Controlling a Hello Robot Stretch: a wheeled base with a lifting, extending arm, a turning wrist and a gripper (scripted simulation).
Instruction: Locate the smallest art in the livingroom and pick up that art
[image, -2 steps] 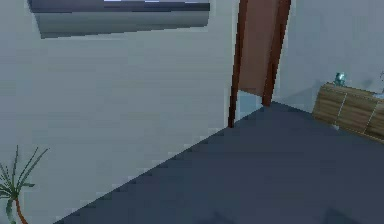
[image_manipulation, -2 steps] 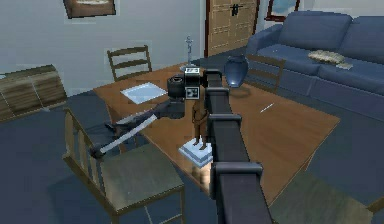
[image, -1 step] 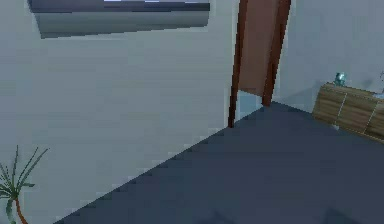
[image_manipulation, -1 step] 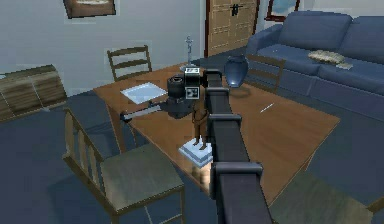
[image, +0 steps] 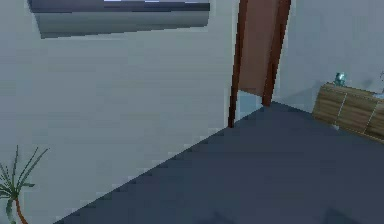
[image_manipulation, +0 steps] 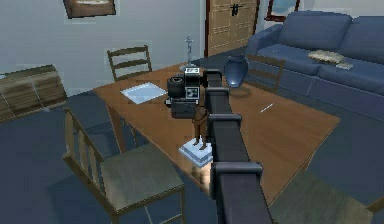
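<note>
Wooden table (image_manipulation: 300, 125), top surface: white sheet (image_manipulation: 143, 92) at the far left corner; slim figure (image_manipulation: 187, 45) and blue vase (image_manipulation: 235, 70) along the far edge; pencil (image_manipulation: 266, 107) mid-top; small brown statuette on a pale base (image_manipulation: 197, 152) at the near edge.

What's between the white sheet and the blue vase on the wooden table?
In the arm side view, the pincer and the arm at its far end lie between the white sheet and the blue vase, over the table.

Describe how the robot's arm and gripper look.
The arm is a dark, square-sided bar built in stepped segments. At its far end sit small white squares with black marks; the gripper beside them is a dark, boxy body.
</note>
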